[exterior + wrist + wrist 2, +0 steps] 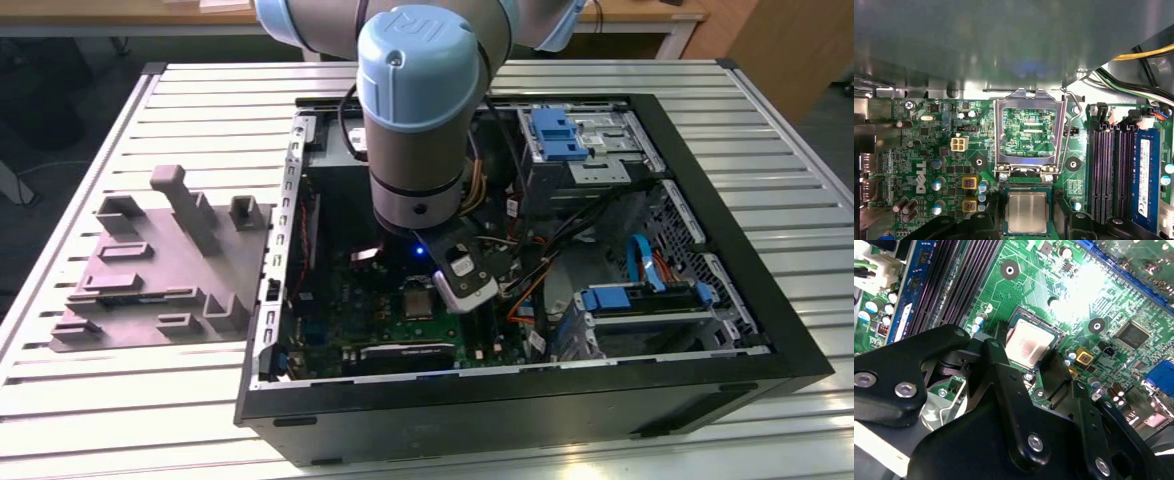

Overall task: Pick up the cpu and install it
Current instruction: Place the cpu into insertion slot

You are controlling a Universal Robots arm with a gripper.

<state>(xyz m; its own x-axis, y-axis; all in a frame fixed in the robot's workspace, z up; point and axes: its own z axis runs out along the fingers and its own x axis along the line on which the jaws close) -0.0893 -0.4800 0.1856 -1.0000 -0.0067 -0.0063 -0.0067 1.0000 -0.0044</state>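
In the exterior view the arm reaches down into the open computer case [747, 330] that lies on the slatted counter [107, 390]. The tool [461, 288] hangs low over the motherboard [367, 320], and the cpu [418, 305] sits just at its nine o'clock, in the socket area. The grey fixture [154, 265] rests on the counter at nine o'clock of the case.

In the second wrist view the cpu [1028, 346] lies flat in its socket, between the black fingers [999, 365], which stand apart on either side of it; whether they touch its edges I cannot tell.

In the first wrist view the cpu [1027, 212] is seated squarely in the socket, while the retention frame [1029, 132] stands flipped open at twelve o'clock of it. By my judgement the chip is placed, and the frame is not yet closed.
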